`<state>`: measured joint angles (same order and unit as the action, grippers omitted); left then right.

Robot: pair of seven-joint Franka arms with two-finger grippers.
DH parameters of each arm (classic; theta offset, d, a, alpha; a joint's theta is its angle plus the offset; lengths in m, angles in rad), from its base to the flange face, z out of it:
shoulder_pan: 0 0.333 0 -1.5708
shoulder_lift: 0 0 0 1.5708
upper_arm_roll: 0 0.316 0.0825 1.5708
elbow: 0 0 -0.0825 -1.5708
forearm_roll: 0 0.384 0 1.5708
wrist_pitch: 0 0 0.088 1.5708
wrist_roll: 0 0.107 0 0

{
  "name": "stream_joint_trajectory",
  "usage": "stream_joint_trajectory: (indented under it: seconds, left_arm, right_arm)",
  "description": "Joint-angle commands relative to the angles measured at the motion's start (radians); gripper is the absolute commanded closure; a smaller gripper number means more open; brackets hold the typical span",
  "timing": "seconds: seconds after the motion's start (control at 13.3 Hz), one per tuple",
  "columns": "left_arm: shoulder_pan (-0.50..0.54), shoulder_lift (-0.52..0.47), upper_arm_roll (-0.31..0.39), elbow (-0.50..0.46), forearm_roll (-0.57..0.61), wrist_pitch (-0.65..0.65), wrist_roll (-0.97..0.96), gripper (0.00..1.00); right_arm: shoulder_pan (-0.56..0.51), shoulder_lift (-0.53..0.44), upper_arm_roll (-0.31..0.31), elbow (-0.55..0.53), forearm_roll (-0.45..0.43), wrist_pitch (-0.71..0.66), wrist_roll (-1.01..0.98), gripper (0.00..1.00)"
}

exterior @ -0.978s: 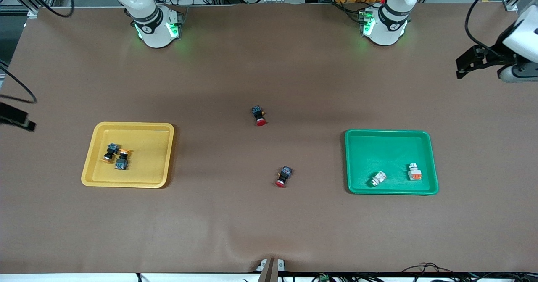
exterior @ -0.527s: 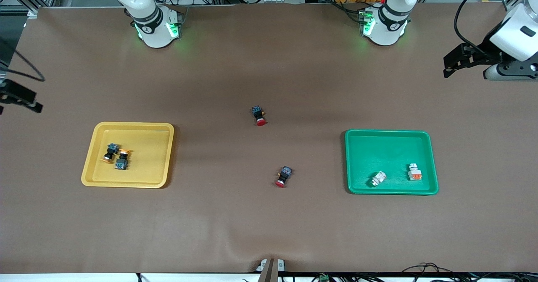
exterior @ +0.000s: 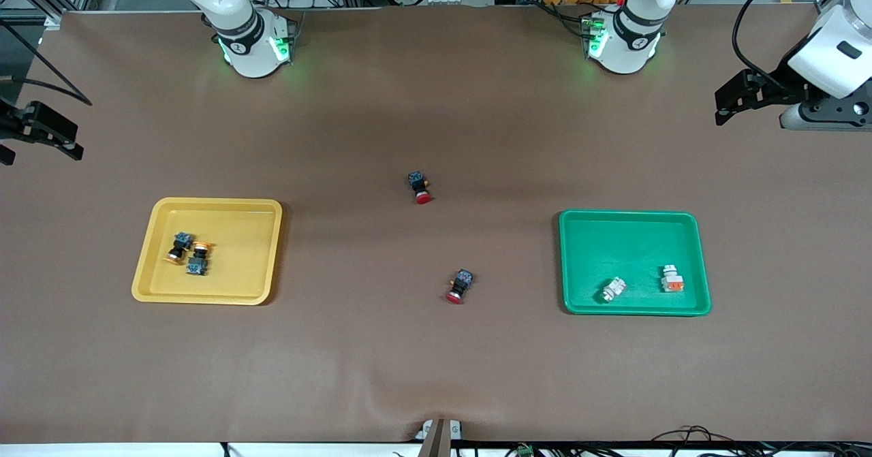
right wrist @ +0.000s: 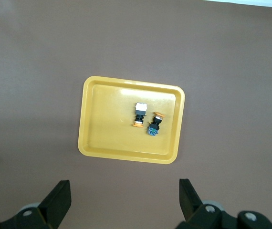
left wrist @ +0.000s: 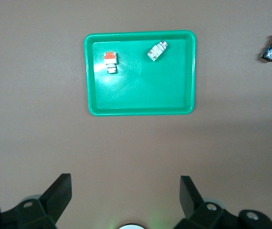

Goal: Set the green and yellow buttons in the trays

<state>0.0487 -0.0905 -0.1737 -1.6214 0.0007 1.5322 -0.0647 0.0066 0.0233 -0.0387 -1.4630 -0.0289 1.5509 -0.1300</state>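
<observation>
The yellow tray (exterior: pixel 238 232) holds two black-bodied buttons with orange-yellow caps (exterior: pixel 178 247) (exterior: pixel 197 259), side by side. In the green tray (exterior: pixel 627 239) lie a white green-tipped button (exterior: pixel 614 289) and a white orange-marked one (exterior: pixel 672 278). My left gripper (exterior: pixel 739 95) hangs open and empty, high over bare mat at the left arm's end of the table. My right gripper (exterior: pixel 48 131) hangs open and empty over the table's edge at the right arm's end. The left wrist view looks down on the green tray (left wrist: pixel 141 90), the right wrist view on the yellow tray (right wrist: pixel 107 129).
Two black-bodied switches with red caps lie on the mat between the trays, one (exterior: pixel 420 186) farther from the front camera, one (exterior: pixel 461 286) nearer. The arms' bases (exterior: pixel 255 48) (exterior: pixel 623 41) stand along the back edge.
The right gripper has drifted back toward the bases' side of the table, while the left one has barely moved. Trays, buttons and red-capped switches have not moved.
</observation>
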Motion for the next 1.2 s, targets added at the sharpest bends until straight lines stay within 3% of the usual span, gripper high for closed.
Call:
stream_joint_trajectory:
  seconds: [0.0, 0.3, 0.68, 1.13]
  left_arm:
    - [0.008, -0.001, 0.0, 0.037, -0.007, -0.01, -0.006, 0.0]
    - [0.043, -0.003, 0.0, 0.031, -0.016, -0.035, 0.002, 0.0]
    - [0.046, -0.003, -0.001, 0.034, -0.013, -0.063, 0.008, 0.0]
    - [0.046, -0.003, -0.003, 0.035, -0.008, -0.063, 0.011, 0.0]
  right_arm:
    - [-0.003, -0.009, -0.01, 0.009, -0.023, -0.031, -0.013, 0.0]
    - [-0.003, -0.013, -0.01, 0.013, -0.013, -0.098, -0.051, 0.0]
    - [-0.007, -0.014, -0.029, 0.012, 0.075, -0.084, -0.069, 0.0]
    - [-0.005, -0.016, -0.029, 0.012, 0.076, -0.084, -0.068, 0.0]
